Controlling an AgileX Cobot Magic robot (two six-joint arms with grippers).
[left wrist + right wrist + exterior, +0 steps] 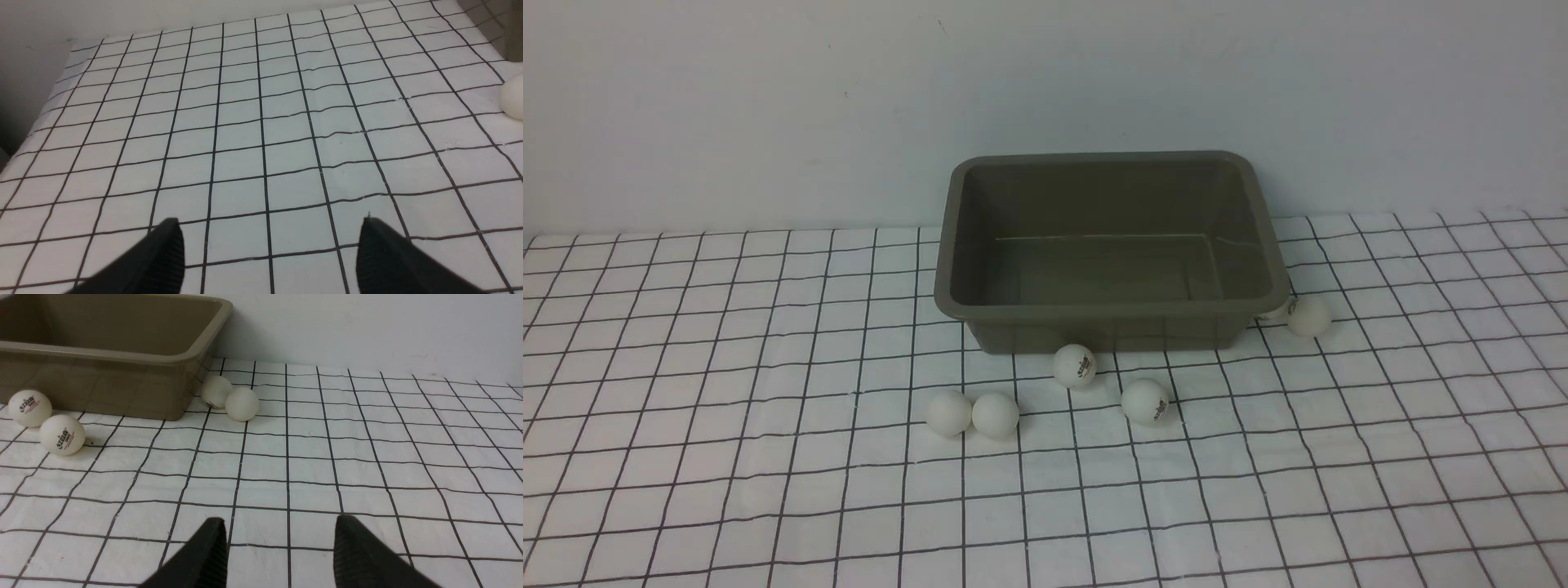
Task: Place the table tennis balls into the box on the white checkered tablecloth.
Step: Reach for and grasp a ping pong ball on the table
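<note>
Only wrist views show grippers — left gripper (269, 255) fingers wide, right gripper (280, 549) narrower, both empty. Six table tennis balls (1075, 365) lie outside the box (1094, 309), by its near and right sides, on checkered tablecloth (727, 457); plain wall (768, 106) behind.

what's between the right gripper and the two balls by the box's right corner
Nothing visible: only bare tablecloth lies between the right gripper and the two balls beside the box's corner. Between them and its inside stands just the box's own wall, so they must go over the rim.
</note>
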